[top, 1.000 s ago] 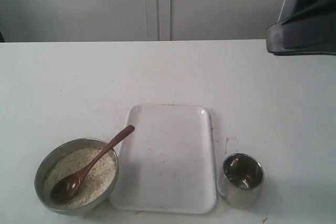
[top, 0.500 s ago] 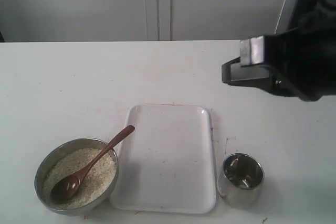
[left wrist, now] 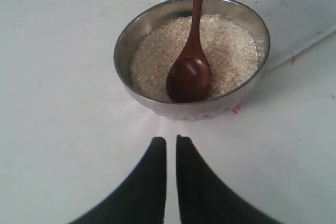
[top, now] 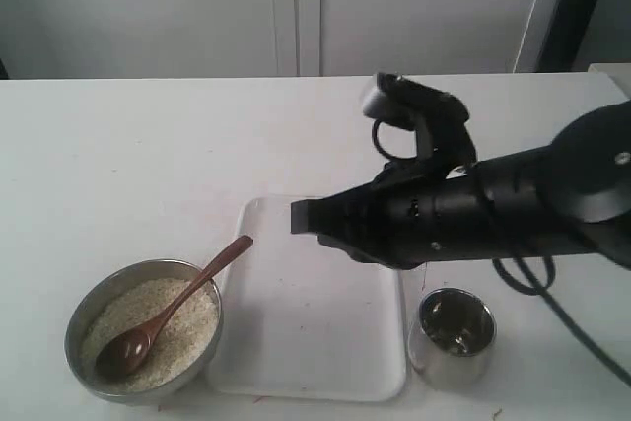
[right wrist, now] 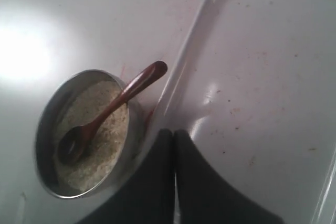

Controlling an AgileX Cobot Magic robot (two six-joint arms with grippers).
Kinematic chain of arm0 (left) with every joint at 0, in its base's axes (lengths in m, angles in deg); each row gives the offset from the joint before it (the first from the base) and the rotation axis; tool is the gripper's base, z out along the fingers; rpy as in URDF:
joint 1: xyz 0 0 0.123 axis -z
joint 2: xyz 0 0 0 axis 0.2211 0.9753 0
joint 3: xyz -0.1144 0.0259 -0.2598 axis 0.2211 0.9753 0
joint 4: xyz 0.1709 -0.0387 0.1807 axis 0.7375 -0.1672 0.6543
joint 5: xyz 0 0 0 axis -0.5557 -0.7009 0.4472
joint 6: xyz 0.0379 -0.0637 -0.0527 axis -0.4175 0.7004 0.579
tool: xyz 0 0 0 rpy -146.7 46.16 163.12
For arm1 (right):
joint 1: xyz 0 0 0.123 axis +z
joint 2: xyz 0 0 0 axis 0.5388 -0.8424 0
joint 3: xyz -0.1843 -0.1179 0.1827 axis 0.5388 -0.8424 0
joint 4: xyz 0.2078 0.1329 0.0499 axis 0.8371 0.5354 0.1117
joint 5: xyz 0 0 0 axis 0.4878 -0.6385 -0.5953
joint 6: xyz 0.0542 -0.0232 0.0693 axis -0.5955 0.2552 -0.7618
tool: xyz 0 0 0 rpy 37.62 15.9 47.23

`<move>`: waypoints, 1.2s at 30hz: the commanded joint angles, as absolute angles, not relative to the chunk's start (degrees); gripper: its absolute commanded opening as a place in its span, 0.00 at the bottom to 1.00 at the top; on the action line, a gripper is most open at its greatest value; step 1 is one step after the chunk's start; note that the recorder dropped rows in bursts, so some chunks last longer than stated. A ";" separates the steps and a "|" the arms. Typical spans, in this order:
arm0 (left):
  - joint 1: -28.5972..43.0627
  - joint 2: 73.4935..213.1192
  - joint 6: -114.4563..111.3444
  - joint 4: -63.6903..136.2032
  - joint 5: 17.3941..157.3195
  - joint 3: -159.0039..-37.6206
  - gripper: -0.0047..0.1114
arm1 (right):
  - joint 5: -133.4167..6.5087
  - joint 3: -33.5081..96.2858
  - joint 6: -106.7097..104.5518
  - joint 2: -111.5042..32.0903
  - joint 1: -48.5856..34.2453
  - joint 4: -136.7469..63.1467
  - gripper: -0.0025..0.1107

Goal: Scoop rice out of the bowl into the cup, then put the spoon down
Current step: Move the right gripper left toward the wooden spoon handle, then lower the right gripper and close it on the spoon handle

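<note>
The right pincer (top: 296, 216) is pressed together, nothing between its black fingers (right wrist: 152, 182). It hangs over the white tray (top: 325, 362), tips aimed at the tray edge that faces the bowl (top: 71, 342). The bowl sits on the white table (top: 148, 145) just ahead of those tips and a little to one side, filled with rice (top: 192, 327). The spoon (top: 177, 308) lies in the rice, its handle leaning over the rim toward the pincer. The cup (top: 449, 367) stands well behind the tips, beside the tray's other long edge and near the arm's wrist. The left pincer (left wrist: 167, 140) is also drawn together, only a thin slit between its fingers, and holds nothing. The bowl is just ahead of it, the spoon's oval end nearest, the handle pointing away.
</note>
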State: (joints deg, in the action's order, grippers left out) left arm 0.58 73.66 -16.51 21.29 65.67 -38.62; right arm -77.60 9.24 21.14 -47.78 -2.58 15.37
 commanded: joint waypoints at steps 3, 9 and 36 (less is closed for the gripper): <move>0.86 73.49 -16.65 20.89 65.49 -38.32 0.16 | -73.81 14.21 22.48 -58.25 0.58 17.70 0.03; 0.86 73.49 -16.65 20.89 65.49 -38.32 0.16 | -73.69 18.45 22.26 -61.93 0.96 20.23 0.33; 0.86 73.49 -16.65 20.89 65.49 -38.32 0.16 | -75.66 23.56 24.89 -72.49 0.96 43.28 0.53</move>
State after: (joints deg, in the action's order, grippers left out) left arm 0.58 73.66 -16.51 21.29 65.67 -38.62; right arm -75.14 22.74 23.50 -72.21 0.74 43.06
